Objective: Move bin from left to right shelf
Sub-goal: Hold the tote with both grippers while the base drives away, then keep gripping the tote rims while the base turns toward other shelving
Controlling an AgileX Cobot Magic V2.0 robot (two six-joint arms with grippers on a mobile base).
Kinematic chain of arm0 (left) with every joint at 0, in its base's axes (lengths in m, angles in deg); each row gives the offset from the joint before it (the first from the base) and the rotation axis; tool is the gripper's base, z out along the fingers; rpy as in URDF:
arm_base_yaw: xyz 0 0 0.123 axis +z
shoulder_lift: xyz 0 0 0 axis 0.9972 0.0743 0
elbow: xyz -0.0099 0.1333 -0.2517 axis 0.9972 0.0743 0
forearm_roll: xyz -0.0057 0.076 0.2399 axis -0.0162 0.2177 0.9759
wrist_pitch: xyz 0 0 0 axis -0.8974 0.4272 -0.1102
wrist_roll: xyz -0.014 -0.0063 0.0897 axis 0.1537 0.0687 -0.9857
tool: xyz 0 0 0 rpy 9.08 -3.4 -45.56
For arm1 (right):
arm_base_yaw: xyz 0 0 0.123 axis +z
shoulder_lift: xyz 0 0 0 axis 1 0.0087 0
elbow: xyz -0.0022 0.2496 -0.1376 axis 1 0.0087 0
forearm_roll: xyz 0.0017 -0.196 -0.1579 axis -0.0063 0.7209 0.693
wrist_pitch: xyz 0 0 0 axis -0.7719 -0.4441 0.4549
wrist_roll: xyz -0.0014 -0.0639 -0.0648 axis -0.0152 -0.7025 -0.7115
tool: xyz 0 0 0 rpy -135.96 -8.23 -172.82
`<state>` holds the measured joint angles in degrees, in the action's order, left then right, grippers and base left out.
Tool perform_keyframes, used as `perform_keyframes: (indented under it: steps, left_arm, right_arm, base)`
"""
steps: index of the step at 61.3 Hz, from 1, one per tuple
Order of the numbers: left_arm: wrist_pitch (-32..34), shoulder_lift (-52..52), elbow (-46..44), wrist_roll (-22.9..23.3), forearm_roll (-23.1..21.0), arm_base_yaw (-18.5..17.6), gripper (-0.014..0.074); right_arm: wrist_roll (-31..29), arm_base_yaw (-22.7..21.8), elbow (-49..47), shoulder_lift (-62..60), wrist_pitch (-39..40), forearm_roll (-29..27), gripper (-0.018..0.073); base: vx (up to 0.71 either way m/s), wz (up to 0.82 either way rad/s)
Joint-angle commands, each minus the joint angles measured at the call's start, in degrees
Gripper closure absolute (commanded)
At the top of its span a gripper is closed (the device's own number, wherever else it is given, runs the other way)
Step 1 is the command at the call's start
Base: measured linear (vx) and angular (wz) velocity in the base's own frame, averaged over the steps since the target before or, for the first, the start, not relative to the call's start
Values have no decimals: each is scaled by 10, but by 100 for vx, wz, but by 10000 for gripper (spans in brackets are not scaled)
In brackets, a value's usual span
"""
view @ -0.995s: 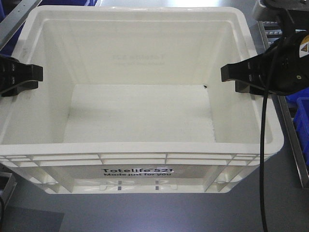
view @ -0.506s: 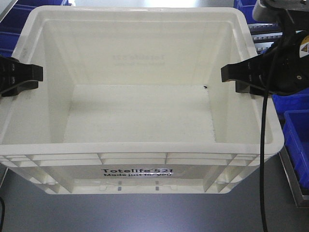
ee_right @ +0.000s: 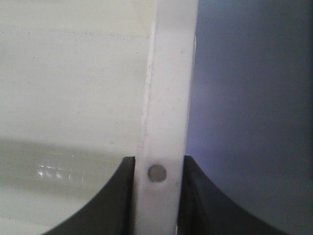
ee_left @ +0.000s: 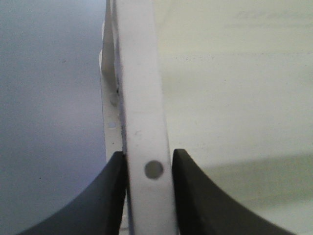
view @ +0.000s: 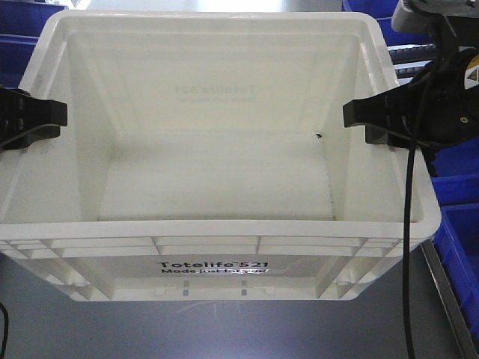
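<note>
The bin (view: 217, 230) is filling the front view between the two arms and, as far as I can judge, is being carried rather than resting. The left gripper (ee_left: 148, 171) is pinching the rim of its left wall, one jaw inside and one outside. The right gripper (ee_right: 157, 174) is pinching the right rim the same way. Since both grips are sitting on a thin, smooth edge, the arms should be travelling as a pair, at matched speed and fixed spacing, so that neither wall is being pulled or twisted out of the jaws. The crate should be staying level and passing clear of the blue bins (view: 458, 206) crowding its right side.
</note>
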<state>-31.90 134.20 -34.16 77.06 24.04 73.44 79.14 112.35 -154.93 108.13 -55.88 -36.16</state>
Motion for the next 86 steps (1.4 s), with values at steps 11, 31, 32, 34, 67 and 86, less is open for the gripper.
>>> perform_keyframes:
  steps: [11,31,32,34,67,86]
  left_arm:
    - [58,-24,-25,-24,-1,-1,488]
    - [58,-24,-25,-24,-1,-1,488]
    - [58,-24,-25,-24,-1,-1,488]
    - [58,-24,-25,-24,-1,-1,488]
    - [58,-24,-25,-24,-1,-1,488]
    - [58,-24,-25,-24,-1,-1,488]
  right_arm:
    - [-19,-6,-22,-21,56,43,559]
    - [-19,-6,-22,-21,56,43,559]
    - [-19,-6,-22,-21,56,43,559]
    - [-19,-6,-22,-21,56,43,559]
    - [-19,-6,-22,-21,56,43,559]
    - [-19,-6,-22,-21,56,43,559]
  base:
    - [37,-3]
    - [36,-3]
    - [35,-4]
    - [35,-4]
    - [35,-4]
    - [34,-6]
